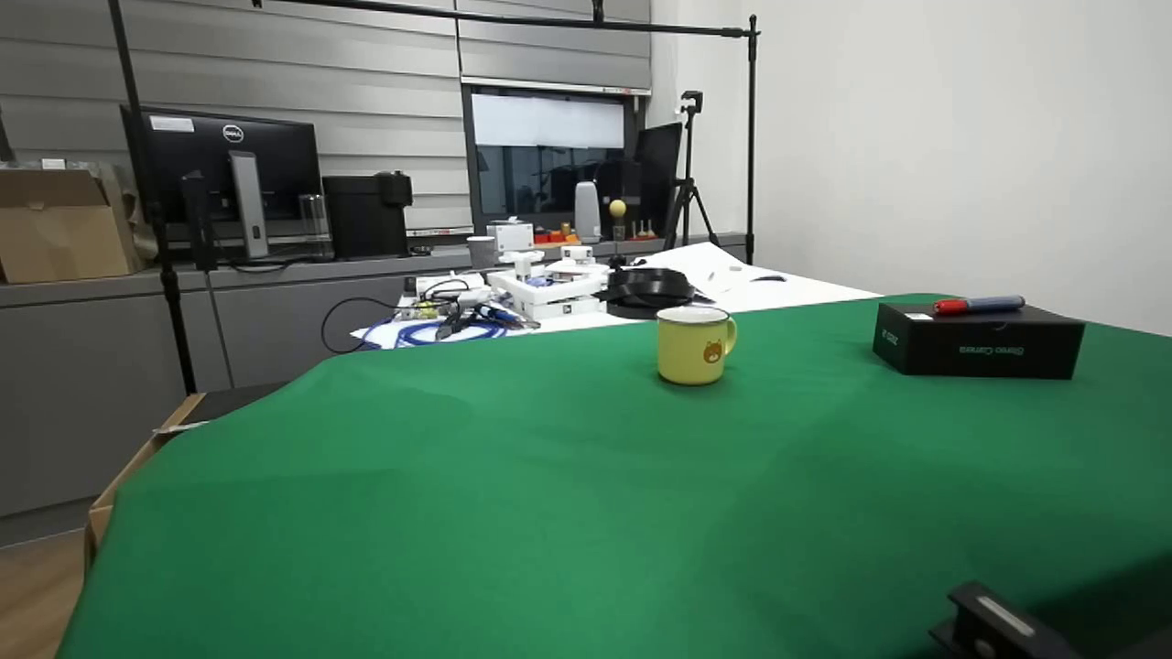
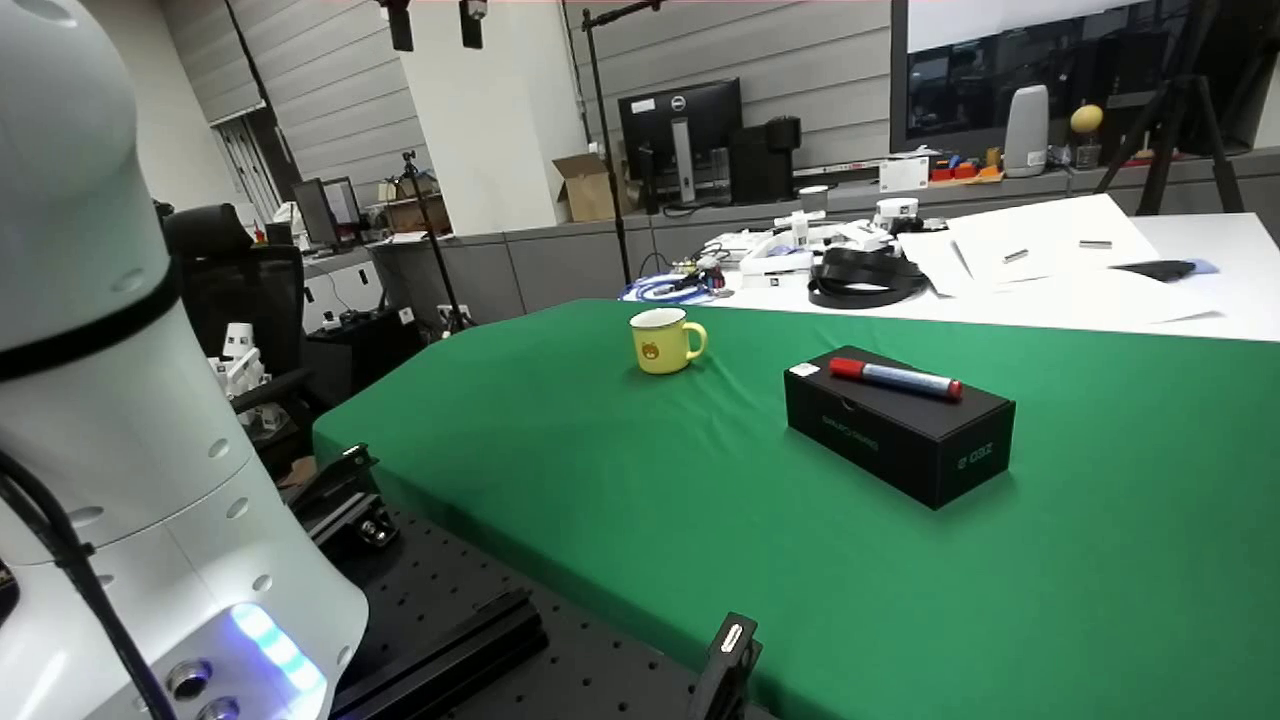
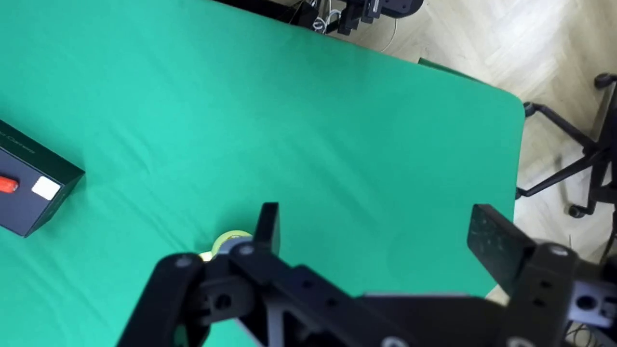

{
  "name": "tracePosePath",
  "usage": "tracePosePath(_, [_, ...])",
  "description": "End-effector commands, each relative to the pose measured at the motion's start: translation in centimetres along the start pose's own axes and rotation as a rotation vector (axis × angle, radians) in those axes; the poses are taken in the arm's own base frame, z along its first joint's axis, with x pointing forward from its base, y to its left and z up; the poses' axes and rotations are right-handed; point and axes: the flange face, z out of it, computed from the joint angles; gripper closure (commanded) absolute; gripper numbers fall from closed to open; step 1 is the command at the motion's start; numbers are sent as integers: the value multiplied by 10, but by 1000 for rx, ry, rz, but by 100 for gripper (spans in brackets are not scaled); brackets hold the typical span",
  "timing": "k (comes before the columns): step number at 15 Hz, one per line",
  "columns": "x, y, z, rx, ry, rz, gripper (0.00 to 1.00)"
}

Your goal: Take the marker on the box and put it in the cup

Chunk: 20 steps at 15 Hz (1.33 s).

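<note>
The marker (image 1: pixel 980 305) has a red cap and a bluish body. It lies on top of the black box (image 1: pixel 989 352) in both exterior views (image 2: pixel 896 379) (image 2: pixel 870 440). In the wrist view only the marker's red end (image 3: pixel 8 184) and a corner of the box (image 3: pixel 24 205) show at the left edge. The yellow cup (image 1: pixel 689 352) stands upright apart from the box; it also shows in an exterior view (image 2: pixel 660 350). In the wrist view the cup (image 3: pixel 225 236) is mostly hidden behind a finger. My gripper (image 3: pixel 376 214) is open and empty, high above the cloth; its fingertips (image 2: pixel 435 30) show at an exterior view's top edge.
A green cloth (image 2: pixel 600 480) covers the table. A black bracket (image 2: pixel 728 665) stands at its near edge. Behind it, a white table (image 2: pixel 1230 290) holds white parts, cables and a black strap coil (image 2: pixel 865 278). A chair (image 2: pixel 235 270) stands beyond the arm.
</note>
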Motion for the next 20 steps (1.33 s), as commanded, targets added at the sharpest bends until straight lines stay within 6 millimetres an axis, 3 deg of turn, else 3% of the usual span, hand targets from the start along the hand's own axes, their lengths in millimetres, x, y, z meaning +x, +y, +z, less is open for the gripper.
tracePosePath(1, [18, 51, -15, 6, 52, 189, 0])
tracePosePath(8, [38, 205, -47, -5, 185, 532, 0])
tracePosePath(12, [40, 274, -55, 20, 267, 725, 0])
tracePosePath(15, [42, 307, -51, 20, 310, 870, 0])
tracePosePath(17, [47, 307, -45, 111, 320, 931, 0])
tracePosePath(18, [38, 307, -41, 47, 305, 858, 0])
tracePosePath(20, [42, 309, -37, 87, 309, 884, 0])
